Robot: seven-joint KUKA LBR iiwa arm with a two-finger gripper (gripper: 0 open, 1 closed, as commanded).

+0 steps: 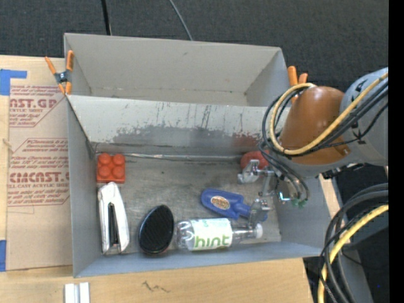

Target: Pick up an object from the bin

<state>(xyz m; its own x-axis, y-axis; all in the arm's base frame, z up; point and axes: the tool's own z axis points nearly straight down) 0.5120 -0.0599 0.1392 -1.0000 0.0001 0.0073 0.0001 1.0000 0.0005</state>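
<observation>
Camera view: gripper (pixel 259 197) sits low in the right end of the bin (pixel 189 106), close to the floor, just past the right tip of the blue tool (pixel 224 202) and just above the cap end of the bottle (pixel 211 234), which lies on its side along the front wall. A red thing (pixel 251 158) lies right behind it, by the back wall. Open or closed: cannot tell from where I stand, the metal parts overlap with cables (pixel 278 125) and clutter; nothing seen held. Judgement: the blue tool is the likeliest pick, flat and narrow with its near end free; the bottle is round, clear and looks slippery, likely to roll or squirt out. To do this well, I would centre over the tool's slim part, close across its narrow width rather than along it, go down until just short of the floor, and keep clear of the bottle cap so it is not pinched along. Then lift straight up, away from the right wall. Brush (pixel 156 229), stapler (pixel 112 218) and orange block (pixel 111 167) lie well apart at the left, no interference. Pose: arm comes in over the right rim, wrist cover (pixel 312 122) above the right back corner, tool end pointing down and a little leftward into the bin
</observation>
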